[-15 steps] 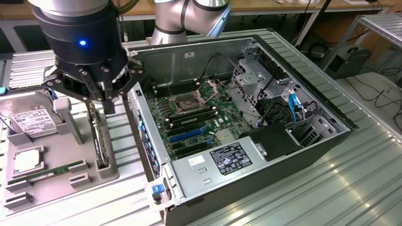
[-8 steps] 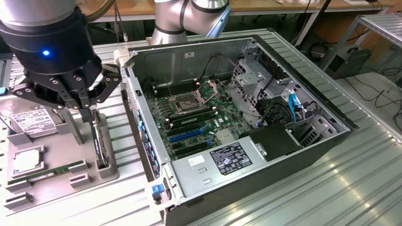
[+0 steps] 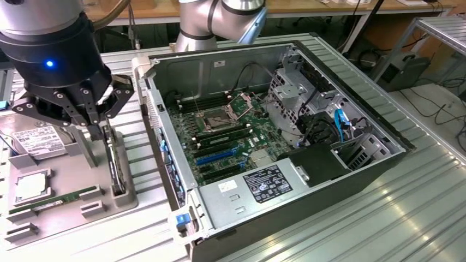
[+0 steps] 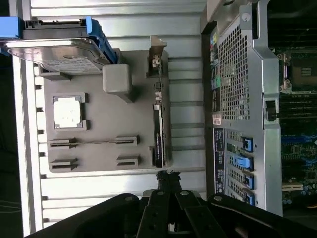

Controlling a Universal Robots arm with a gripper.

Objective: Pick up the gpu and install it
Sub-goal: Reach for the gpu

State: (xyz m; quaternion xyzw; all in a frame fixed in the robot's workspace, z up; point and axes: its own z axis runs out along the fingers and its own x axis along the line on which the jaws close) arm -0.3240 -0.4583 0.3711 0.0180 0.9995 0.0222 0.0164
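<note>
Card position: the gpu (image 4: pixel 157 134) stands on its long edge in a slot along one side of the grey holder tray (image 4: pixel 133 119), on the side nearest the computer case.
Card end: its silver bracket (image 4: pixel 156 57) sits at the end away from the gripper.
Gripper: the gripper (image 4: pixel 167 177) hangs over the tray close to the gpu's near end; I cannot tell whether it touches the card.
Fingers: drawn together at the tips, with nothing between them.
Tray contents: 3 other parts share the tray, namely a hard drive (image 4: pixel 54 52) in a blue frame, a square processor chip (image 4: pixel 67 110) and a thin RAM stick (image 4: pixel 94 142) lying between 2 clips.
Case: the computer case (image 3: pixel 350 191) lies open on its side just beside the tray, on the exterior view's right.
Inside: the green motherboard (image 3: pixel 226 136) is exposed, with a labelled power supply (image 3: pixel 266 183) at the near end.
Surface: tray and case both rest on a ribbed metal table (image 3: pixel 393 218).
</note>
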